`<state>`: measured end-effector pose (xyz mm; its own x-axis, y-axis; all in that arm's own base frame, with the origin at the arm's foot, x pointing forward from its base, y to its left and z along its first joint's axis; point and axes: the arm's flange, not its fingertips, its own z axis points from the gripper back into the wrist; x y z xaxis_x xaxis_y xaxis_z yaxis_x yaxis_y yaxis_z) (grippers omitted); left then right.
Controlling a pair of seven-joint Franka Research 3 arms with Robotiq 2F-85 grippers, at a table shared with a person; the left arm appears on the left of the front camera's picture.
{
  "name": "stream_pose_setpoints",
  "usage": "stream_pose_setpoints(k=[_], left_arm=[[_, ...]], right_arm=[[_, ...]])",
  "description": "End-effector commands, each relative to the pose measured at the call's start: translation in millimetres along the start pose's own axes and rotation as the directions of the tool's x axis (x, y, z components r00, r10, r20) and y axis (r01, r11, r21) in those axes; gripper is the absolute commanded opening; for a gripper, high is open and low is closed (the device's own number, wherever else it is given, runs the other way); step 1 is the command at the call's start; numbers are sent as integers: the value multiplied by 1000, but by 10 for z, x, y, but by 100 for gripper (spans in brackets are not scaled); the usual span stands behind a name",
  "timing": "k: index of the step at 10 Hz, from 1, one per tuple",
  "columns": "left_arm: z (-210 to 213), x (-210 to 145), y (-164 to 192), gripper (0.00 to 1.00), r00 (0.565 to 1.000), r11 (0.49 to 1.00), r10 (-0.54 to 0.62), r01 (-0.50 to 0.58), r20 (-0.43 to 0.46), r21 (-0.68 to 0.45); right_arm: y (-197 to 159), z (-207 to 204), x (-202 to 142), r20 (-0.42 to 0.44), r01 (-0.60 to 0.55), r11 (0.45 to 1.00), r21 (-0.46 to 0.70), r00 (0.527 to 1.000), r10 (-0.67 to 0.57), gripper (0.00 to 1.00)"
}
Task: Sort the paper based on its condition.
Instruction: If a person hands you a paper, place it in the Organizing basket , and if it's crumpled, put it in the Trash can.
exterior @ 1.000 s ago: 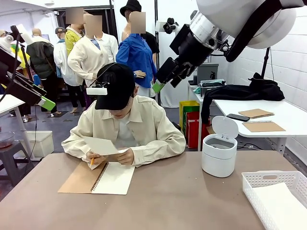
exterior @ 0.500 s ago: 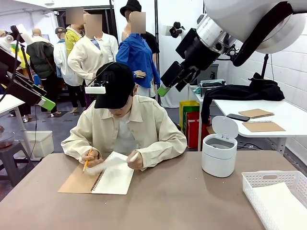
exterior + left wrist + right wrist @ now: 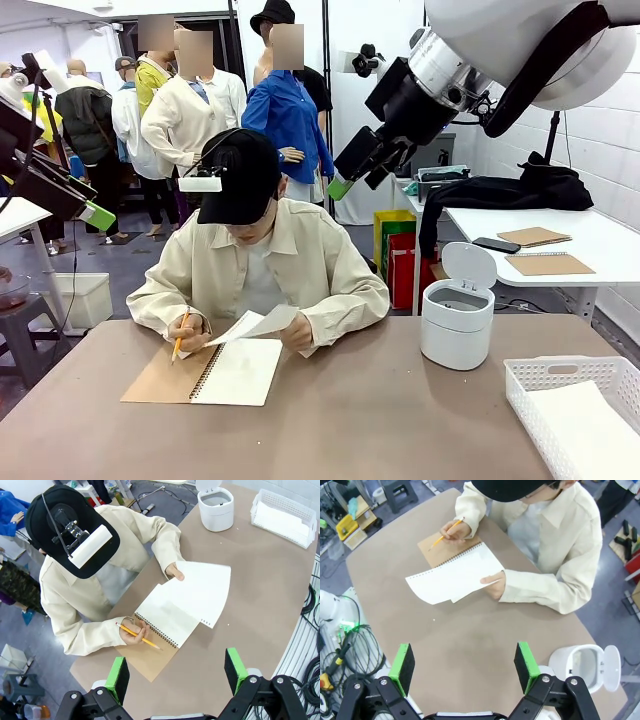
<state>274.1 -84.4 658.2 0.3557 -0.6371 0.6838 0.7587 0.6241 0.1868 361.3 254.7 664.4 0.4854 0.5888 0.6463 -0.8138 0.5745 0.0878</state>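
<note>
A person at the far side holds one white sheet of paper point(image 3: 258, 324) point(image 3: 202, 591) point(image 3: 451, 576) in one hand, lifted a little over an open spiral notebook point(image 3: 205, 372) point(image 3: 161, 622) point(image 3: 434, 544). The other hand holds a yellow pencil point(image 3: 137, 636). More paper point(image 3: 590, 428) point(image 3: 280, 519) lies in the white basket. My left gripper point(image 3: 176, 670) hangs open high above the table's near edge, empty. My right gripper point(image 3: 464, 661) is open and empty too, high over the table's middle; in the front view it point(image 3: 345, 178) hovers above the person.
A white lidded bin point(image 3: 457, 312) point(image 3: 216, 502) point(image 3: 585, 666) stands open at the right of the table. The white latticed basket point(image 3: 530, 378) point(image 3: 310, 515) sits at the near right corner. Clothed mannequins and another table with notebooks are behind.
The person pressed the sheet down onto the notebook, then lifted it off to the right. My right arm shifted slightly right and down early on, then held still.
</note>
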Motion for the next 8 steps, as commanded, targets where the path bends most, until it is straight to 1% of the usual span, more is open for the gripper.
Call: stream_pose_setpoints(k=[1,8], left_arm=[[3,-1,6,100,1000,1000,1,-1,0,1],[3,-1,6,100,1000,1000,1,-1,0,1]], right_arm=[[-19,-13,15,0,2,1000,1,1000,-2,100],[-19,-13,15,0,2,1000,1,1000,-2,100]])
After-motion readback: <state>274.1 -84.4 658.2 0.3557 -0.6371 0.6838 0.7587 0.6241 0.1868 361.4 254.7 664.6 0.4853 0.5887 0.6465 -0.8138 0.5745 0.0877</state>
